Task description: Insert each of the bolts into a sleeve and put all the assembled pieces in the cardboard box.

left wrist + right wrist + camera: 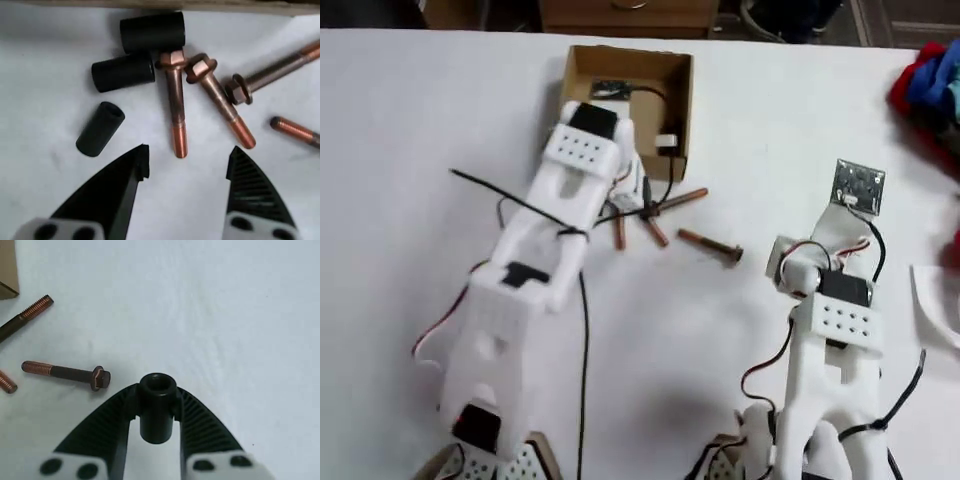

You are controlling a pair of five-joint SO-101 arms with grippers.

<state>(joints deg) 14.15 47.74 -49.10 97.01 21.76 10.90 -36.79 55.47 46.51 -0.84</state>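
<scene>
My left gripper (189, 162) hangs open over a cluster on the white table, its black fingertips (142, 162) just short of a copper bolt (175, 105). Two more bolts (220, 100) (270, 75) fan out beside it, and a fourth (295, 131) lies apart. Three black sleeves (152, 31) (122, 72) (100, 129) lie loose by the bolt heads. My right gripper (157, 390) is shut on another black sleeve (157, 410), held with its bore facing up. A lone bolt (65, 374) (710, 245) lies close beside it. The cardboard box (685, 110) stands just beyond the left arm.
The left arm (560, 200) covers part of the bolt cluster and the box's near wall in the high view. Its black cable (585, 350) trails across the table. Coloured cloth (930, 80) and a white object (935, 310) sit at the right edge.
</scene>
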